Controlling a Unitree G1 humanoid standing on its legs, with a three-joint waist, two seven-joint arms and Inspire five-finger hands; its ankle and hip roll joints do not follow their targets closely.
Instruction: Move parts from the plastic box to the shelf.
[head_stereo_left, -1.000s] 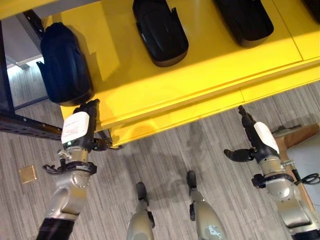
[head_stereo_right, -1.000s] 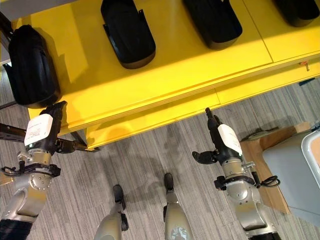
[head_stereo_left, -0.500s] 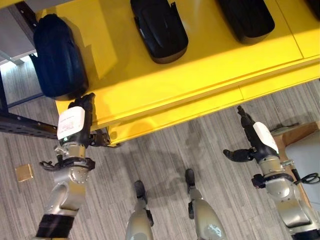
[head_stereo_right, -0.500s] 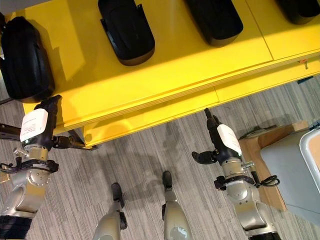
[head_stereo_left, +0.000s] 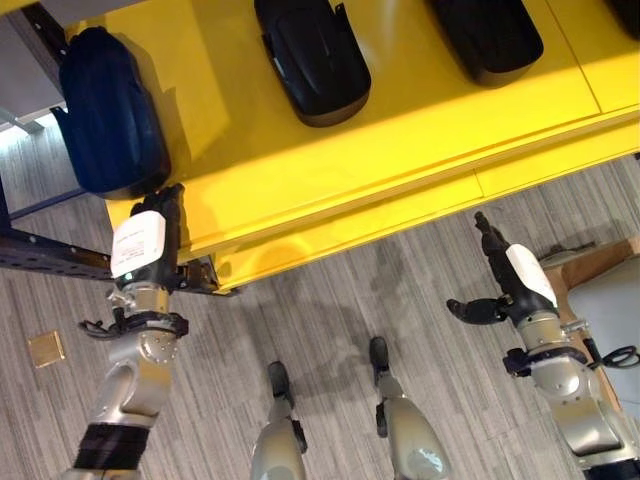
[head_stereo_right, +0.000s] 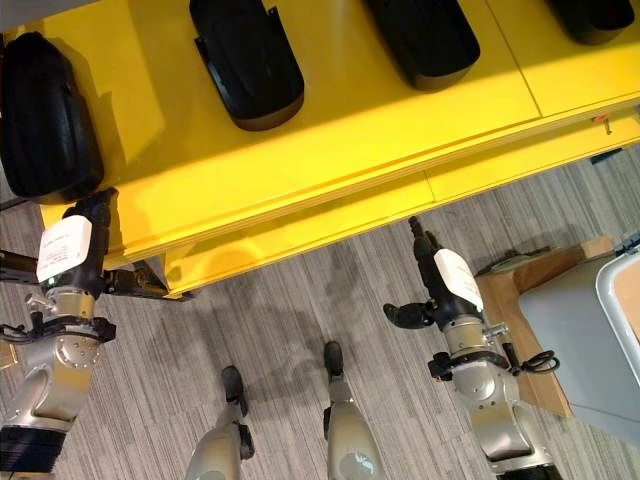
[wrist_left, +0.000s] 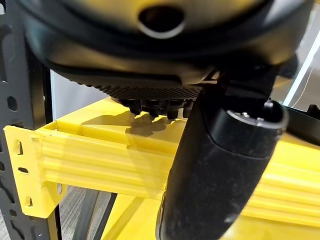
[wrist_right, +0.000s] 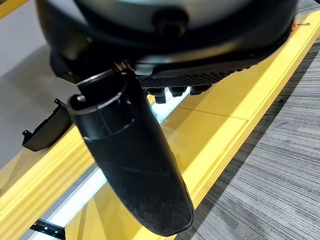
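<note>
Shelf (head_stereo_left: 400, 130): we saw a yellow deck just beyond both hands' fingertips.
Part (head_stereo_left: 108, 115): large, dark and rounded, it overhung the shelf corner just past our left fingertips; we judged a nudge could tip it off.
Left hand (head_stereo_left: 150, 240): fingers straight, holding nothing.
Right hand (head_stereo_left: 505, 280): fingers straight, empty, thumb splayed.

Parts (head_stereo_left: 310, 55) lie in a row on the shelf (head_stereo_left: 400, 150).

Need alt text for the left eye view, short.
Looking down at a yellow shelf holding black parts: one at its left end, one beside it, another further right. The left hand, empty, is at the shelf's front edge just below the left-end part; the right hand hangs open over grey floor.
</note>
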